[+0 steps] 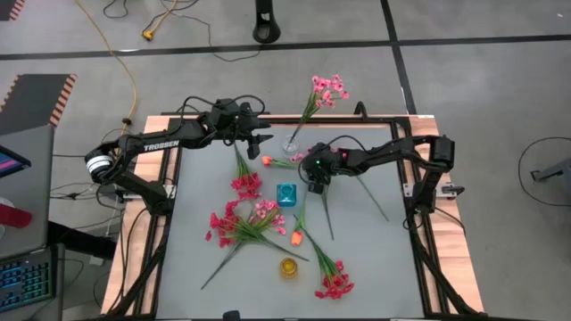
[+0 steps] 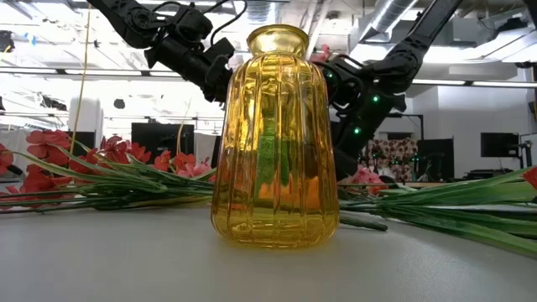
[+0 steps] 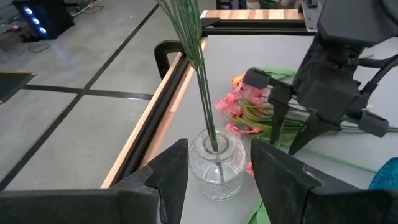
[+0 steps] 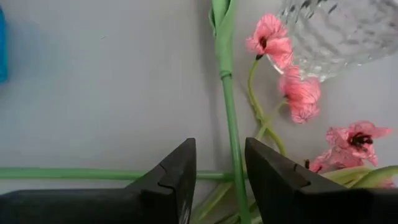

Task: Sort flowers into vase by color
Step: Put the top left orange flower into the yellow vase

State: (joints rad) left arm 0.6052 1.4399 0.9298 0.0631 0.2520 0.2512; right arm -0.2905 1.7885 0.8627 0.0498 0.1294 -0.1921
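Across the table from left to right, little sorted so far as a judgement: only one light-pink spray (image 1: 326,90) standing in the clear vase (image 1: 293,143) at the far edge, with everything else left flat on the grey table (image 1: 375,259). On the left, above the far edge beside that vase, the left gripper (image 1: 261,143), fingers apart and holding nothing, framing the clear vase and its green stems in the left wrist view. Nearer the front on the left, a loose heap of red and deep-pink flowers (image 1: 234,223), with another red spray (image 1: 247,185) just beyond it. At the middle, a small blue vase (image 1: 286,194), apparently empty, though its inside hard to judge from above. Toward the front, the yellow vase (image 2: 275,138), empty so far as can be told, an orange bud (image 1: 295,239) lying near it. Right of centre, the right gripper (image 1: 318,183) low over a green stem (image 4: 231,118), fingers parted with the stem between them but not yet closed on it; light-pink blossoms (image 4: 292,84) beside the clear vase just ahead. Farther front and right, one more red spray (image 1: 335,285) lying well apart from the vases.
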